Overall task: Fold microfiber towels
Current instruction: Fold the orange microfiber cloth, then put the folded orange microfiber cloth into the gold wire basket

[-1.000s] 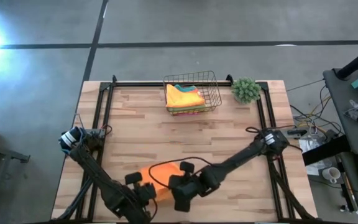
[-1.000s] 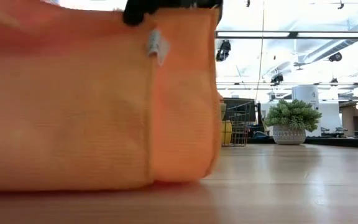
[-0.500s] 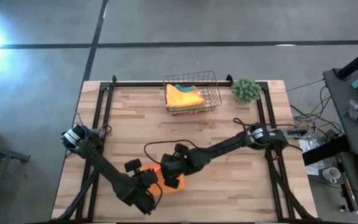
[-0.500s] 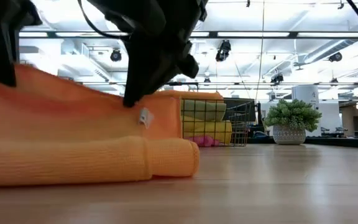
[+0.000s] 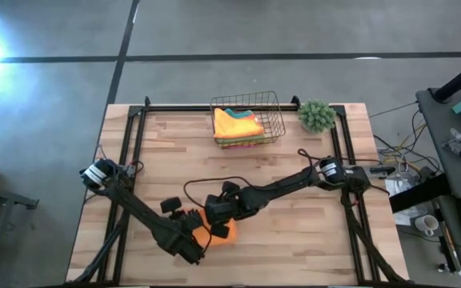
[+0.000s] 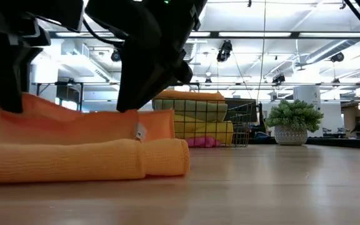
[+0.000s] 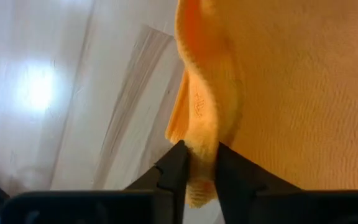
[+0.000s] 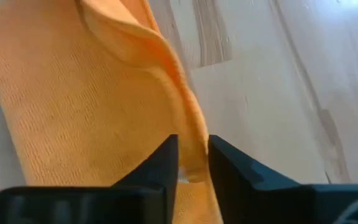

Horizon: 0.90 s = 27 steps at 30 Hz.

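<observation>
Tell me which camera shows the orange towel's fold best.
The low view: the orange towel lies side-on, its rolled fold and upper layer both clear. The high view shows only a sliver between the arms. Each wrist view shows a broad stretch of the towel and an edge between the left gripper and right gripper fingers.

Two dark, slender jointed arms, black cable looping off the right one, each tool with flat black fingers (image 7: 174, 168)

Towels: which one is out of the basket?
The orange towel lies folded over on the table between both grippers; the other towels sit stacked in the wire basket.
</observation>
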Available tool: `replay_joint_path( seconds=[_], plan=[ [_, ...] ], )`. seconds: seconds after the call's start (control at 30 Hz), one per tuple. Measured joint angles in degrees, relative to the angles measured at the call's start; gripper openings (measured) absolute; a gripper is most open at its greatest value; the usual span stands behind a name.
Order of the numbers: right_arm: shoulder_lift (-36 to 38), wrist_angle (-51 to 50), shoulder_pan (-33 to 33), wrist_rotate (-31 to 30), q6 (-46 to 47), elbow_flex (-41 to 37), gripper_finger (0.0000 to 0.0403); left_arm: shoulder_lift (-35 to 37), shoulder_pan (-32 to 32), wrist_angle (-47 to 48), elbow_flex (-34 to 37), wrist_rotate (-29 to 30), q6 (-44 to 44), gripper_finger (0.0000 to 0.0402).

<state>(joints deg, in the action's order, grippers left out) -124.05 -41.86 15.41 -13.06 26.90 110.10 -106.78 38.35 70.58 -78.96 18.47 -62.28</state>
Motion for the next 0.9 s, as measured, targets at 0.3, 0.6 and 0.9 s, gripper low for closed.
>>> replay_joint_path(
  seconds=[0.3, 0.6, 0.9],
  plan=[
    [4.27, -6.66, -0.05, 0.0, -1.47, 0.24, 0.0146, 0.82, -1.03, 8.16, -2.29, -3.53, 0.83, 0.0153],
    [9.38, -17.76, 4.75, 1.52, -2.44, -0.1, 0.0142, 5.17, 4.27, -4.11, -3.84, -5.52, -1.82, 0.0178],
    [8.69, -14.23, 12.7, 1.19, -7.07, -2.92, 0.0128, 0.93, 11.82, -22.11, -3.91, -1.84, -0.18, 0.0178]
  ],
)
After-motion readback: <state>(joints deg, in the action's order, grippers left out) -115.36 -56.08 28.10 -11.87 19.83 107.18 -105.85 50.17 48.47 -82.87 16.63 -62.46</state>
